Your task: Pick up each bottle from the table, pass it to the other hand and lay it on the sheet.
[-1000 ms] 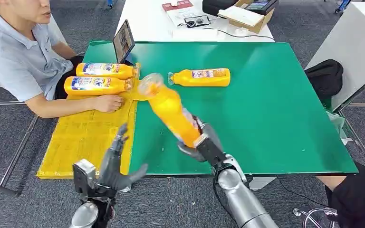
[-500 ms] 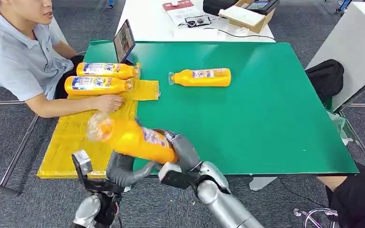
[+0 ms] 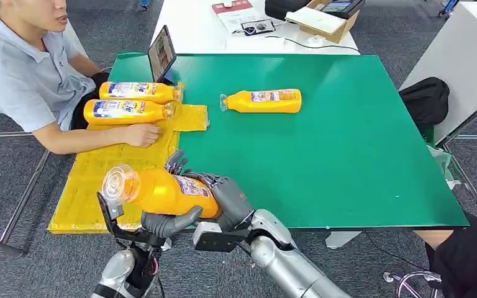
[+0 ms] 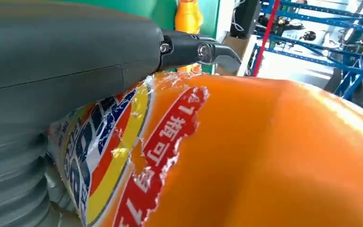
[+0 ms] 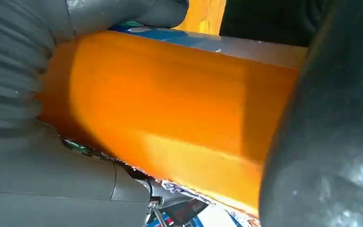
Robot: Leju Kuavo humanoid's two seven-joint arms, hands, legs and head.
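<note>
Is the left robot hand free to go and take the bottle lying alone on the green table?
Probably not: the left robot hand is under the orange bottle with the right robot hand.

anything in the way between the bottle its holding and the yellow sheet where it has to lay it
Nothing visible blocks it. The held bottle hangs over the near edge of the yellow sheet, with both hands on it. The person's hand and two laid bottles sit at the far end, leaving the near part bare.
</note>
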